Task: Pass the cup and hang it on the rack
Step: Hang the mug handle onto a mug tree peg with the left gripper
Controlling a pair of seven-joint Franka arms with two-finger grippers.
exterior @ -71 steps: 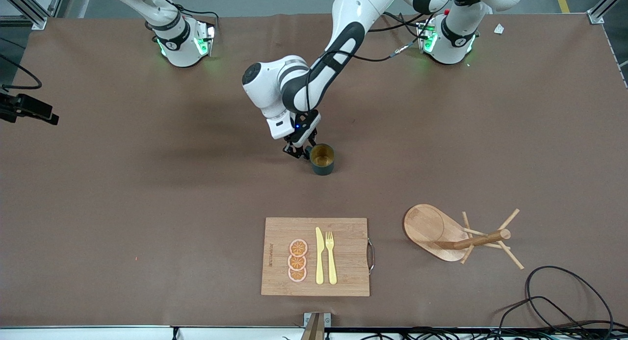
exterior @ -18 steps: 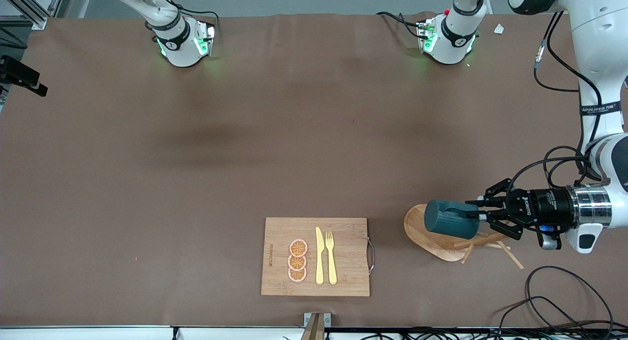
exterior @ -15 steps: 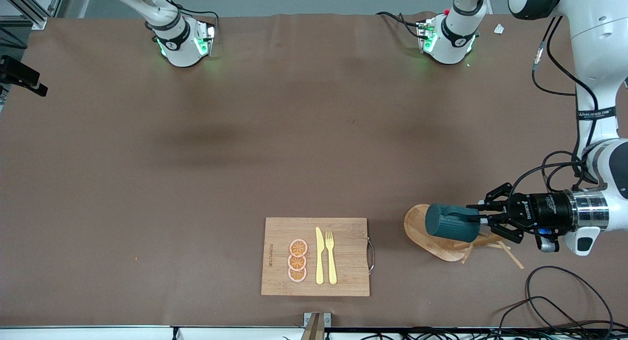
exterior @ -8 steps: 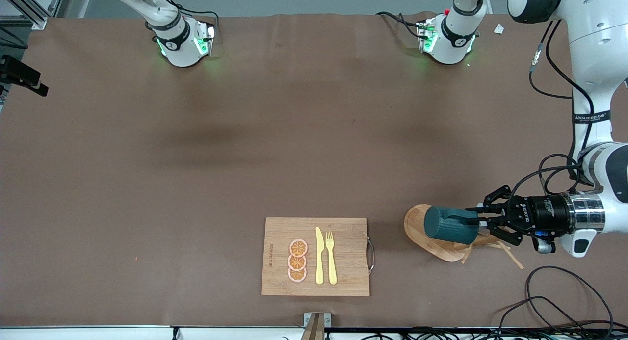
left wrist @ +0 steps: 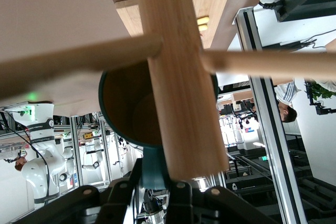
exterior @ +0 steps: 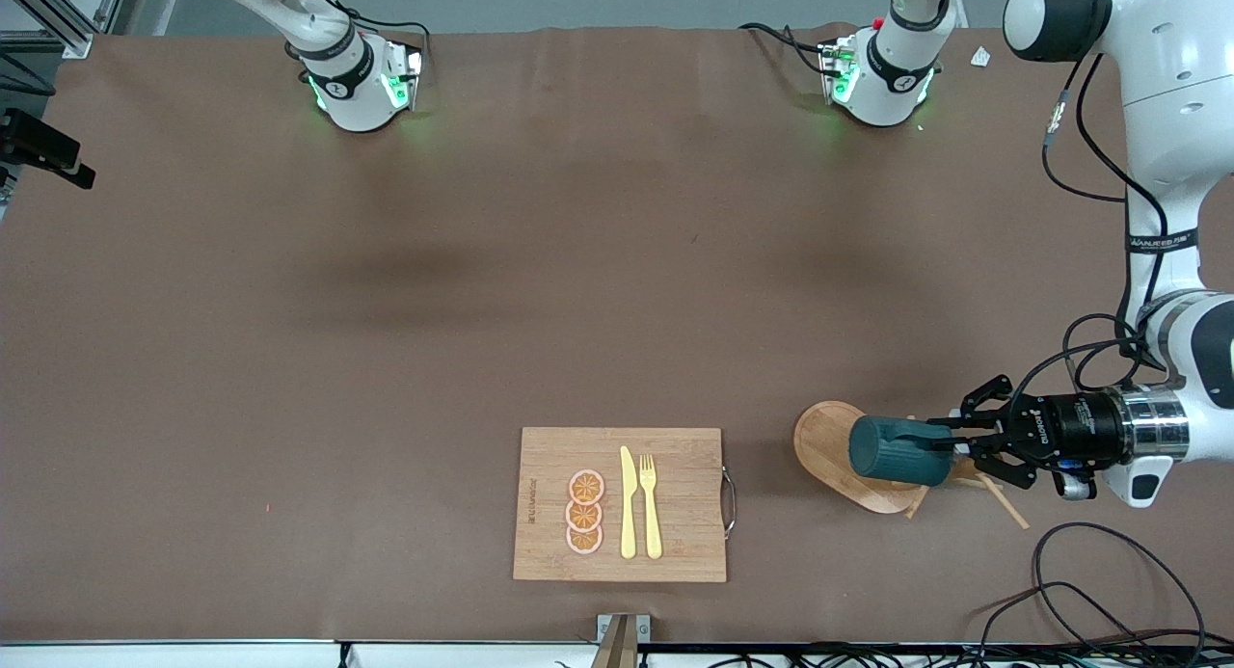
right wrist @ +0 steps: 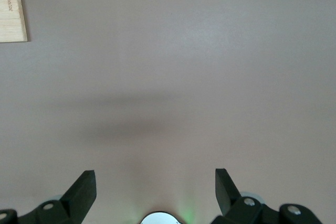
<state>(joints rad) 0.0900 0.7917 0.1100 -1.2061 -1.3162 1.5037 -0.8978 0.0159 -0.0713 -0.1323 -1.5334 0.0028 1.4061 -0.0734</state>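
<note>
1. A robotics lab: two white robot arm bases (exterior: 359,88) are bolted at the edge of a brown-covered table (exterior: 386,311).
2. Aluminium framing (left wrist: 265,124) and another robot (left wrist: 39,169) show in the left wrist view.
3. Loose cables (exterior: 1089,591) trail near the table's edge.

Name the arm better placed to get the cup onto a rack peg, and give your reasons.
Left. Its claw is shut on the cup by the handle, holding it on its side over the rack. The right claw is open over bare table, holding nothing.
</note>
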